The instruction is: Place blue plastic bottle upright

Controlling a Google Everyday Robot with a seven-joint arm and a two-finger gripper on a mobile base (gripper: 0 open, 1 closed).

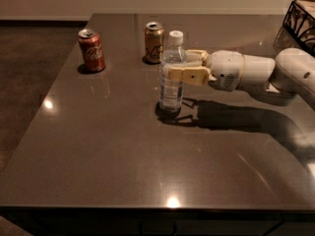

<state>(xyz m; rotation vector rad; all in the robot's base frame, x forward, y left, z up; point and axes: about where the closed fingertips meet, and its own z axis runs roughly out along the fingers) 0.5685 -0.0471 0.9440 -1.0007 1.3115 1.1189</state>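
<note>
Glossy dark table (98,151) — tool (178,66) releases upright bottle (171,91).

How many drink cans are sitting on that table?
2. A red cola can stands near the far left edge of the table. A gold-brown can stands just behind the blue plastic bottle, where the tool reaches in from the right. None appears hidden.
</note>
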